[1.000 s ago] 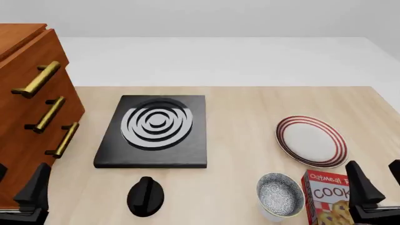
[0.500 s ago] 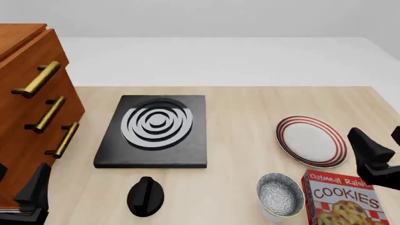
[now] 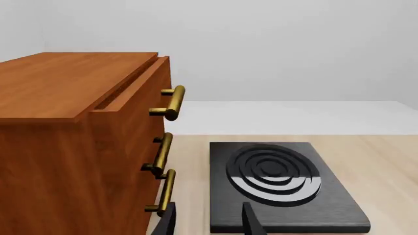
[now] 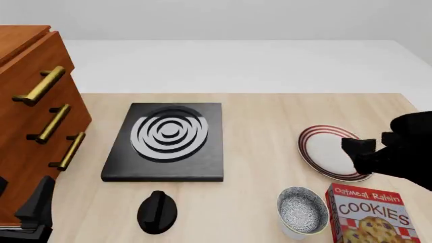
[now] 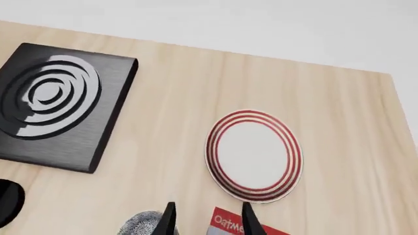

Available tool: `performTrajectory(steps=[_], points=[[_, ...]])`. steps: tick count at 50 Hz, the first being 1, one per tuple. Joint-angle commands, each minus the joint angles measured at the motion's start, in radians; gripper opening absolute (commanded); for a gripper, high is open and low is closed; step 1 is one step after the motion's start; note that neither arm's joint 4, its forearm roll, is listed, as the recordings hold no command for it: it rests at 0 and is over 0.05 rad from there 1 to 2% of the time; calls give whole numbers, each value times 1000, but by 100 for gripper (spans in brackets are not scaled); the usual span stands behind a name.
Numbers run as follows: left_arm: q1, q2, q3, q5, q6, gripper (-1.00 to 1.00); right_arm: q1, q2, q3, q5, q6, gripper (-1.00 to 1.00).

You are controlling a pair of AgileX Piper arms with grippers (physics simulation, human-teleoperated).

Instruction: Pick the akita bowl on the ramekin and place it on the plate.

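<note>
Item 1, akita bowl [image 4: 303, 210]: sits on top of the ramekin [image 4: 292, 233] at the near edge of the table, just left of the cookie box [image 4: 370, 215]. I see only a sliver of white under the bowl, so I cannot judge how squarely it is seated. The bowl is round, so no long axis governs the approach; any rim point will serve.

Item 2, plate [image 4: 335, 152]: bare, lying beyond the bowl and slightly to its right, near but not touching it.

Item 3, right gripper [image 5: 205, 220]: raised over the plate's right edge in the front view. Its 2 fingertips stand apart with nothing between them. In its wrist view the bowl [image 5: 146, 224] shows only as a speckled arc beside one fingertip, at the picture's edge. I judge the bowl lies toward me and to the left of this gripper, and lower.

Item 4, left gripper [image 3: 205, 223]: parked at the near left corner by the drawer cabinet [image 4: 37, 126], fingers parted and empty, facing the stove burner [image 4: 167, 139]. It is well apart from the bowl.

Judgement: the right arm is plainly the nearer, and the cookie box crowds the bowl's right side.
</note>
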Motion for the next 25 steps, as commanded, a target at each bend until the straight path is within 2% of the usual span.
performTrajectory(steps=[1, 9, 11, 16, 25], points=[[0, 0, 0, 0, 0, 100, 3, 97, -14, 61, -11, 100], [0, 0, 0, 0, 0, 100, 46, 125, 26, 48, 7, 100], [0, 0, 0, 0, 0, 100, 72, 134, 36, 43, 34, 100], [0, 0, 0, 0, 0, 100, 95, 142, 67, 27, 56, 100], [0, 0, 0, 0, 0, 100, 88, 147, 111, 12, 67, 100]])
